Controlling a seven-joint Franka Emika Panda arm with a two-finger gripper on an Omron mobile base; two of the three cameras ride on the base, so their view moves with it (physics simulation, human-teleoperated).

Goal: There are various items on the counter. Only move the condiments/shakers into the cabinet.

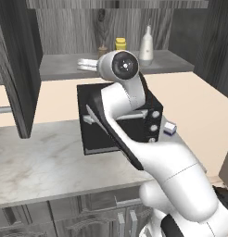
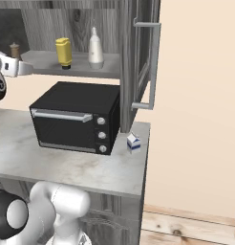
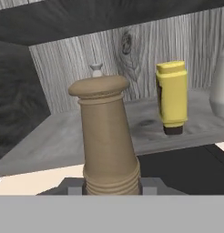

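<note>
In my hand view the tool [image 3: 111, 191] grips the brown mill [image 3: 108, 139] at its base, centre frame, jaws part closed around it. The yellow bottle [image 3: 171, 96] stands on the cabinet shelf [image 3: 63, 136], upper right; the box [image 2: 133, 142] sits on the surface [image 2: 67, 165].

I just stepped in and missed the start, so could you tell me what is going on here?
The arm is reaching up to the cabinet shelf with the brown wooden shaker sitting upright right between its fingers. The yellow squeeze bottle and the white bottle already stand on that shelf. The small blue-and-white box sits on the counter beside the black toaster oven.
</note>
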